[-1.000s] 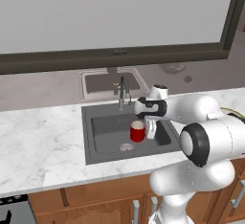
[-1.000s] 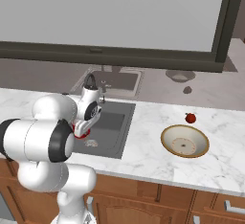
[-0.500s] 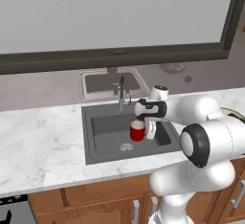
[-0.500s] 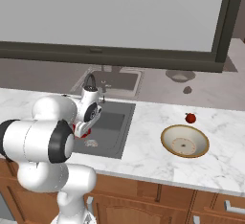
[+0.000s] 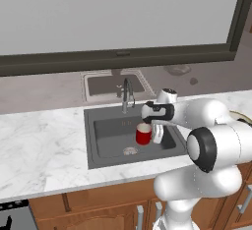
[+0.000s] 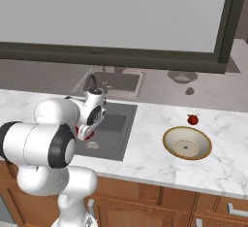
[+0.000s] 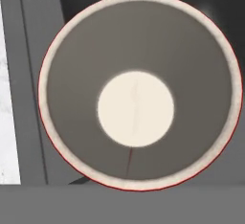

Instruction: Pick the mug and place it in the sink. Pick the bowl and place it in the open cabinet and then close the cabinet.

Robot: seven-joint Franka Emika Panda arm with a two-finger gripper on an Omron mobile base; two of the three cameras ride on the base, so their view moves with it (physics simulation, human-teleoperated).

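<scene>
The red mug (image 5: 143, 134) stands upright low inside the dark grey sink (image 5: 106, 130), right of the round drain. My gripper (image 5: 154, 135) reaches down at the mug's right side and is shut on the mug's wall. From the hand view I look straight down into the mug (image 7: 136, 91), with its grey inside and pale bottom. The tan bowl (image 6: 187, 143) with its cream inside sits on the marble counter well to the right of the sink (image 6: 121, 124). The cabinet is out of view.
A chrome faucet (image 5: 126, 94) rises at the sink's back edge, just left of my hand. A tiny red fruit (image 6: 193, 120) lies behind the bowl. A wide dark-framed window runs above the counter. Wooden drawer fronts (image 5: 98, 202) line the counter's front.
The mug and my hand have moved very slightly to the right. The bowl and fruit have not moved.
</scene>
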